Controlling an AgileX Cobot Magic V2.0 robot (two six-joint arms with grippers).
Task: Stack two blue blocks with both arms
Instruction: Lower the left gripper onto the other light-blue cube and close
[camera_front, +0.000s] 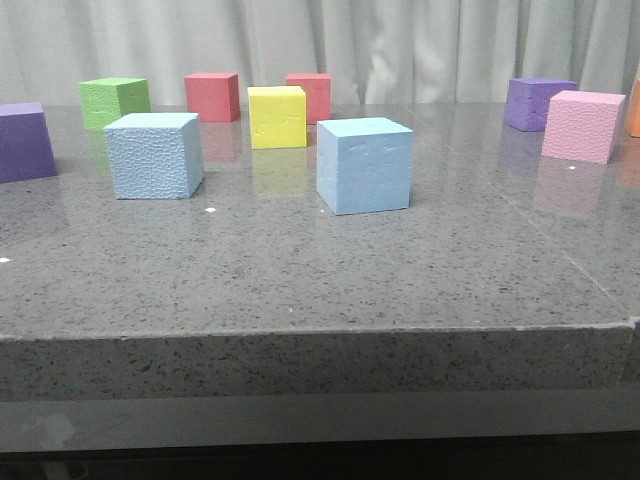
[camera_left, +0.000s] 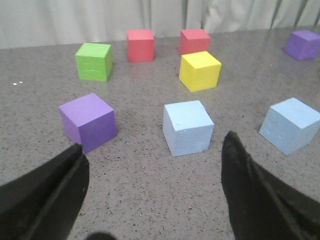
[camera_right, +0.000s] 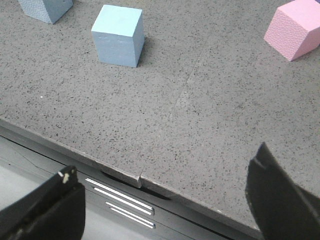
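Two blue blocks sit apart on the grey counter (camera_front: 300, 270) in the front view: the left blue block (camera_front: 154, 154) and the right blue block (camera_front: 364, 165), nearer the front edge. Farther back stand two red blocks (camera_front: 212, 96), two purple blocks (camera_front: 24, 140), one green block (camera_front: 114, 102), one yellow block (camera_front: 277, 116) and one pink block (camera_front: 582, 125).

From the left wrist, the left gripper (camera_left: 155, 192) is spread wide, holding nothing, near a blue block.

From the right wrist, the right gripper (camera_right: 165, 200) is spread and empty over the counter's front edge.
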